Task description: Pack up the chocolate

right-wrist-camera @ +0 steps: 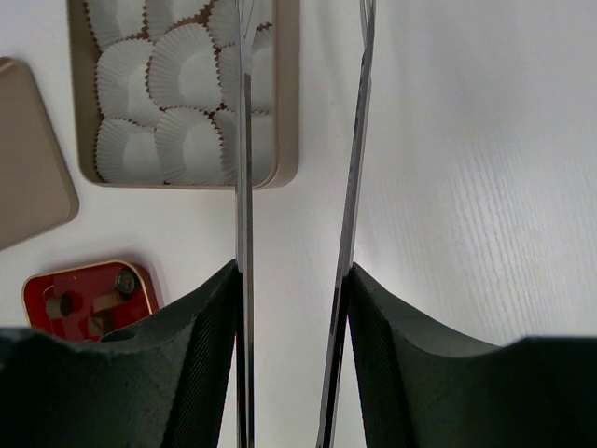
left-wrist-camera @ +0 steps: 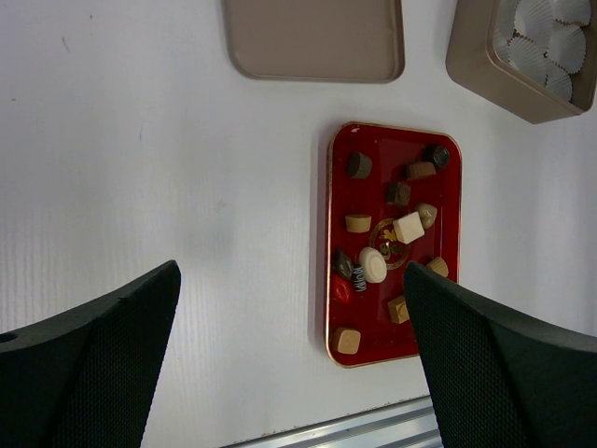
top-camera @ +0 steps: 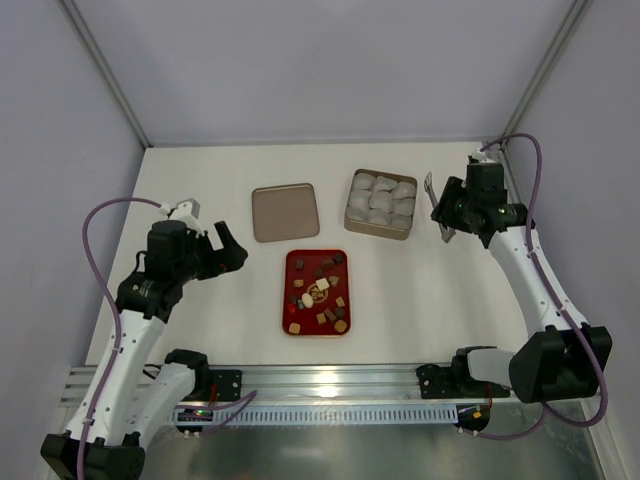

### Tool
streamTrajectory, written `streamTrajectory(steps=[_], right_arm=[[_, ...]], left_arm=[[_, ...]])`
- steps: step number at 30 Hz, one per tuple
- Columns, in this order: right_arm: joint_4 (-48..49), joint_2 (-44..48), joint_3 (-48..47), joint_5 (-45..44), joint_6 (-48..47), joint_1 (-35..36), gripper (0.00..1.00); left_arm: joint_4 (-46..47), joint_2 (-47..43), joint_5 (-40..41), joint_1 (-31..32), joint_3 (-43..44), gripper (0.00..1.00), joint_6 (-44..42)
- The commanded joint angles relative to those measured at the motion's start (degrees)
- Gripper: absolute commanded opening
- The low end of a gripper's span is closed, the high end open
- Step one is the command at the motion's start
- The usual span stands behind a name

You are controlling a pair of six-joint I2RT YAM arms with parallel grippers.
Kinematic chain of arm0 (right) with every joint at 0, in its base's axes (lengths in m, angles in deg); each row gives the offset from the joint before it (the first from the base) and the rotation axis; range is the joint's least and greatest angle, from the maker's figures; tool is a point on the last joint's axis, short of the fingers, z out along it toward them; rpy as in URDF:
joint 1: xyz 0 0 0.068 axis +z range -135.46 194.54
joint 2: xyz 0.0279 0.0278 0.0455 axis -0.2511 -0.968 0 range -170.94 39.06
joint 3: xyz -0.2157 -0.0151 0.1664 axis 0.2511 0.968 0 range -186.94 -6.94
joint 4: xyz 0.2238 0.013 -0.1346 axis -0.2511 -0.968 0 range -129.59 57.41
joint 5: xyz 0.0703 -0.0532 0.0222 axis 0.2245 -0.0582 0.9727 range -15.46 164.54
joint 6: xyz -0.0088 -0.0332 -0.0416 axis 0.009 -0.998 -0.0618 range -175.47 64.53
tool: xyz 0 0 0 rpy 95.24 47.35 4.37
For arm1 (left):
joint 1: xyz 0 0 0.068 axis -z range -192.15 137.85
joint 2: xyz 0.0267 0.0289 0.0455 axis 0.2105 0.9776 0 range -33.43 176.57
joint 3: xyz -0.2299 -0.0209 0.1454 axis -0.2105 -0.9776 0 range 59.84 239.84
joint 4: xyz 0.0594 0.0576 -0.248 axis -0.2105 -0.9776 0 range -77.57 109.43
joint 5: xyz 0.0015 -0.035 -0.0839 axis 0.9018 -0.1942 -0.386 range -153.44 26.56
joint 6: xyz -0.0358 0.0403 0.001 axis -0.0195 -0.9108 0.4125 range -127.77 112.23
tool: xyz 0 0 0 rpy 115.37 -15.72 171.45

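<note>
The chocolate (top-camera: 318, 290) is several small dark brown, tan and whitish pieces lying on a red tray (top-camera: 290, 262) at the table's middle front. The pieces (left-wrist-camera: 373, 264) and the tray (left-wrist-camera: 328, 243) also show in the left wrist view. My left gripper (top-camera: 228, 250) is open and empty above bare table, left of the tray (left-wrist-camera: 291, 280). My right gripper (top-camera: 452, 210) holds metal tongs (right-wrist-camera: 244, 140). The two blades stand apart and point past the right side of the tan tin (right-wrist-camera: 287, 93). The gripper's pads (right-wrist-camera: 210, 308) press the blades from outside.
The tan tin (top-camera: 352, 225) holds several white crinkled paper cups (top-camera: 380, 200) at the back right of centre. Its flat lid (top-camera: 285, 212) lies to the left of it. A metal rail (top-camera: 330, 380) runs along the near edge.
</note>
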Motion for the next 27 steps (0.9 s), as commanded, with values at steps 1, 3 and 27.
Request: streamTrajectory(steps=[1, 3, 27], right_arm=[[-1.7, 3.6, -1.4, 3.4, 0.1, 2.4, 0.5], [-2.8, 4.4, -1.4, 3.4, 0.3, 5.2, 0.5], [-8.6, 0.3, -1.6, 3.3, 6.1, 44.1, 0.45]], left_arm=[[1.7, 0.1, -0.3, 0.2, -0.1, 1.0, -0.2], [1.5, 0.4, -0.2, 0.2, -0.1, 1.0, -0.3], [1.2, 1.9, -0.2, 0.2, 0.1, 1.0, -0.3]])
